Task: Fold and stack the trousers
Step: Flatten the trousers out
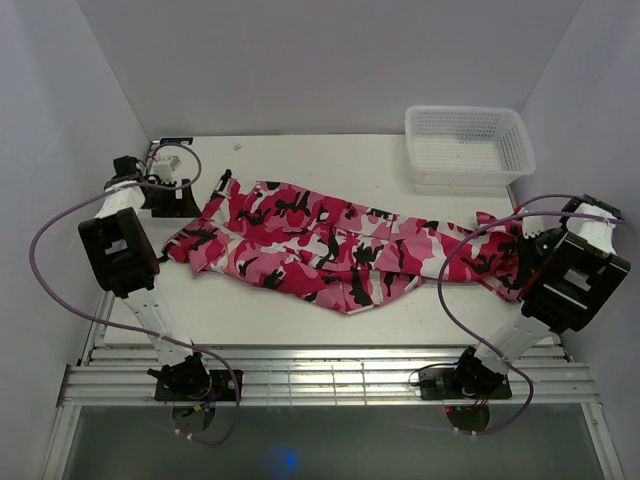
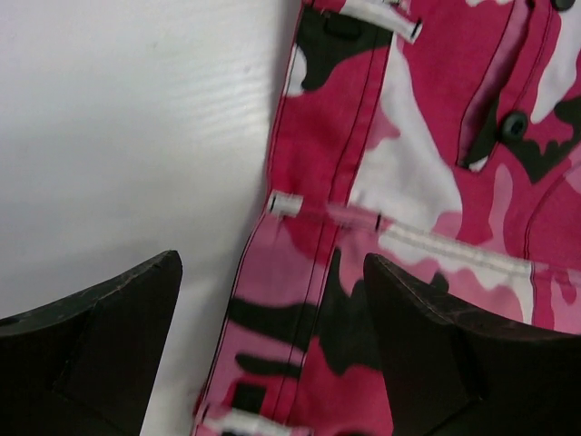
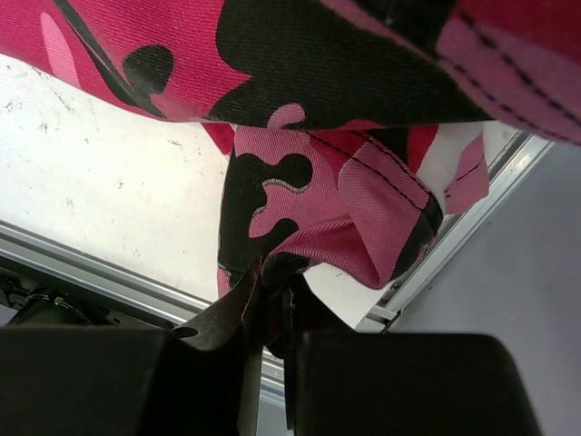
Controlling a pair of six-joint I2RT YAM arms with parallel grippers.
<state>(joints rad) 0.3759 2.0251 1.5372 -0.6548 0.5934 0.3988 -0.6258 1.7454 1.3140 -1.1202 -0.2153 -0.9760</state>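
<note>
The trousers [image 1: 330, 245], in pink, red, white and black camouflage, lie stretched across the table from left to right. My left gripper [image 1: 178, 203] hovers at their waist end. In the left wrist view the gripper [image 2: 272, 282] is open, and the waistband [image 2: 309, 272] with its white belt loops lies below the gap, held by neither finger. My right gripper [image 1: 522, 243] is at the leg end on the right. There the right gripper [image 3: 272, 277] is shut on a bunched fold of the trousers [image 3: 327, 209], lifted a little off the table.
A white mesh basket [image 1: 468, 145] stands at the back right corner. Purple cables loop around both arms. The table's metal rail [image 3: 454, 245] runs close beside the right gripper, and the enclosure's walls stand on both sides.
</note>
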